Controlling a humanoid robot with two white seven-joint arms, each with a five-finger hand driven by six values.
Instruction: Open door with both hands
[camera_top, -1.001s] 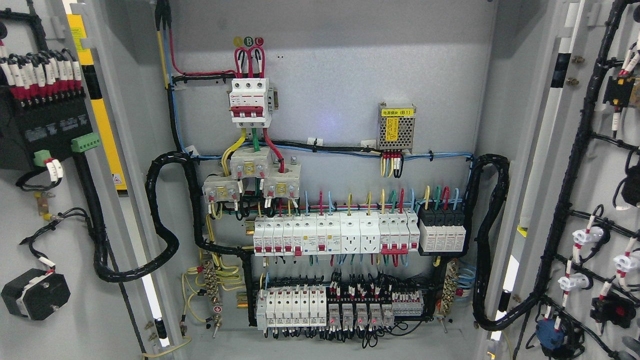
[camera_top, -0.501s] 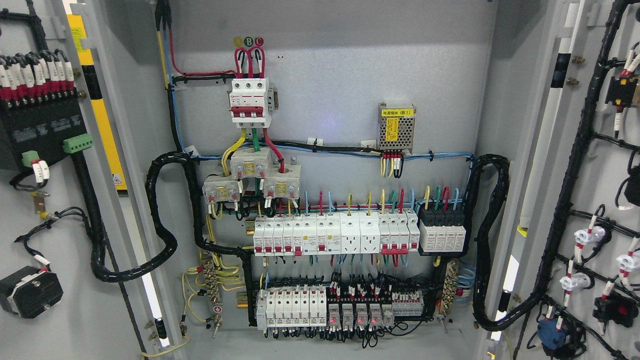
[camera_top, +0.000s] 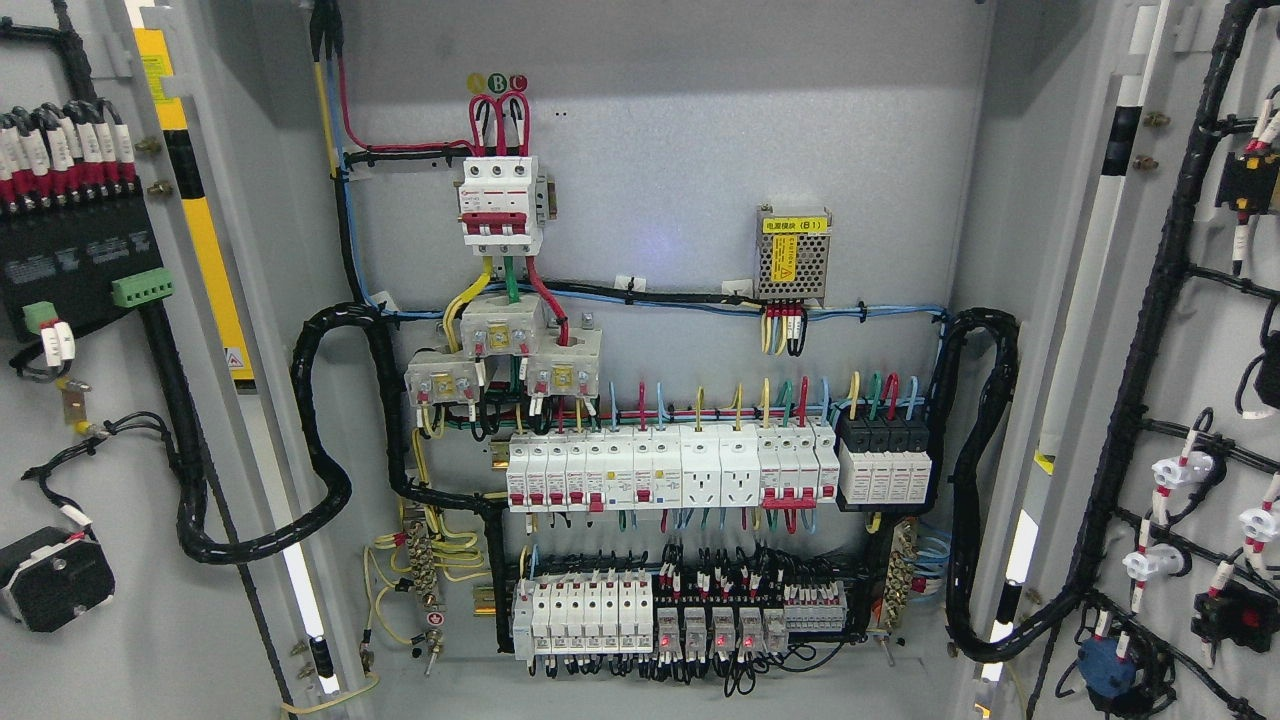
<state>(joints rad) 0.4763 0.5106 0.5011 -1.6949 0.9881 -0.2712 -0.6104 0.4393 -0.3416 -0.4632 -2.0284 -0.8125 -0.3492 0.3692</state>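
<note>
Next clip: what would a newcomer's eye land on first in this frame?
Both doors stand wide open on a wired cabinet. A red-and-white breaker sits at upper centre of the back panel, with a long row of white breakers below it. Thick black cable bundles loop at both sides; no robot hand is in view.

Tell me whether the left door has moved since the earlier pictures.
Yes. The left door has swung further left: its green connector now sits farther from the fixed yellow strip on the cabinet frame.
</note>
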